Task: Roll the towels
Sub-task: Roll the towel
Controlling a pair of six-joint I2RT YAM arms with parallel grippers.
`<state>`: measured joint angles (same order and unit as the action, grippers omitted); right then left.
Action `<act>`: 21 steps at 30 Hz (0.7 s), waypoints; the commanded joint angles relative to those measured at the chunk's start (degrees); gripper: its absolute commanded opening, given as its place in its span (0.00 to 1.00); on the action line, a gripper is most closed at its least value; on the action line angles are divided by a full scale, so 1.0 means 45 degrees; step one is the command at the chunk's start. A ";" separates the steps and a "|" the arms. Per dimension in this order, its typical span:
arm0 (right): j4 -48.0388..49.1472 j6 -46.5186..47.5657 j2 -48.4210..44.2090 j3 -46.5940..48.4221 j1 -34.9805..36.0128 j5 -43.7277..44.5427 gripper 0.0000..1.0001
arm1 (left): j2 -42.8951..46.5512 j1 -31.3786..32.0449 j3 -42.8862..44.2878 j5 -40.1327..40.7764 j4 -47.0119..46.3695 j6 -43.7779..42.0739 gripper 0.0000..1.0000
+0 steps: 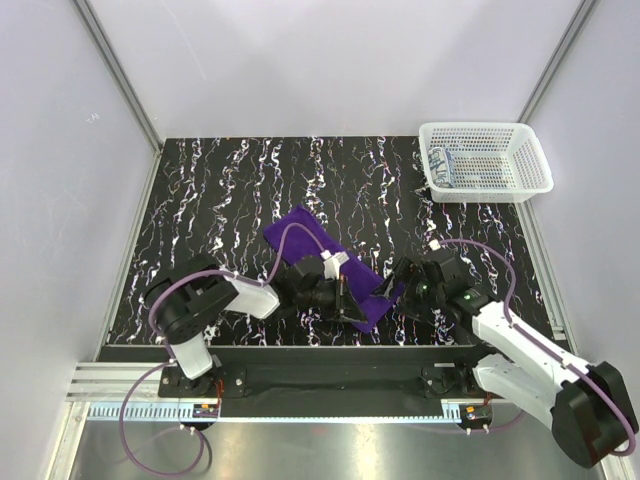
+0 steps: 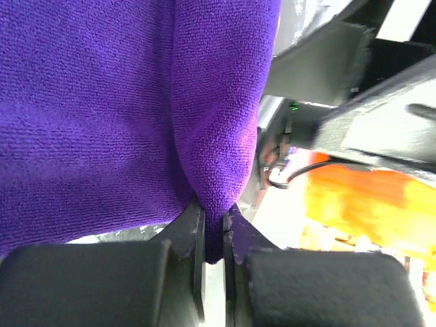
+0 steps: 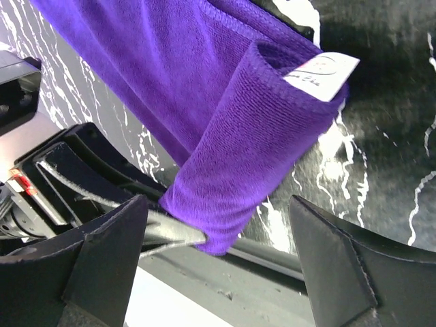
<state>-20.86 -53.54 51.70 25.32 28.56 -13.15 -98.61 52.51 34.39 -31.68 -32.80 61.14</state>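
The deep purple towel [image 1: 318, 255] lies diagonally on the black marbled table, its near end curled into a loose roll. My left gripper [image 1: 347, 302] is shut on that near edge; in the left wrist view the jaws [image 2: 214, 235] pinch a fold of the purple towel [image 2: 102, 102]. My right gripper [image 1: 398, 288] is open just right of the roll. In the right wrist view the rolled end [image 3: 252, 150] with a white label [image 3: 320, 71] sits between and beyond my spread right gripper [image 3: 218, 262], not touching it. The patterned towel [image 1: 446, 166] lies in the basket.
A white mesh basket [image 1: 535, 160] stands at the back right of the table. The table's near edge and the arms' mounting rail [image 1: 320, 360] lie just in front of the roll. The left gripper's black fingers [image 3: 88, 184] show in the right wrist view.
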 commanded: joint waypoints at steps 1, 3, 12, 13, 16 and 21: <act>0.1549 -0.0231 0.0462 -0.0158 0.0197 -0.0165 0.90 | -0.0547 -0.0204 -0.0356 -0.1103 -0.3465 0.1566 0.00; 0.1939 -0.0251 0.0794 -0.0391 0.0236 0.0010 0.89 | -0.0976 -0.0302 -0.0610 -0.1260 -0.4754 0.2327 0.00; 0.3698 -0.0544 0.1908 -0.1290 0.0412 0.0011 0.55 | -0.2403 -0.0400 -0.1139 -0.1456 -0.7788 0.4224 0.00; 0.3757 -0.0563 0.1948 -0.1310 0.0431 0.0011 0.51 | -0.2462 -0.0380 -0.1177 -0.1494 -0.8041 0.4283 0.00; 0.3855 -0.0486 0.2124 -0.1310 0.0470 0.0090 0.44 | -0.2599 -0.0419 -0.1217 -0.1514 -0.8336 0.4478 0.00; 0.3368 -0.0349 0.2260 -0.0922 0.0490 0.0206 0.30 | -0.2093 -0.0419 -0.1353 -0.1495 -0.7387 0.4032 0.49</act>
<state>-5.45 -55.86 61.23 19.73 30.33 -13.15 -109.97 50.83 28.99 -36.69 -63.09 80.14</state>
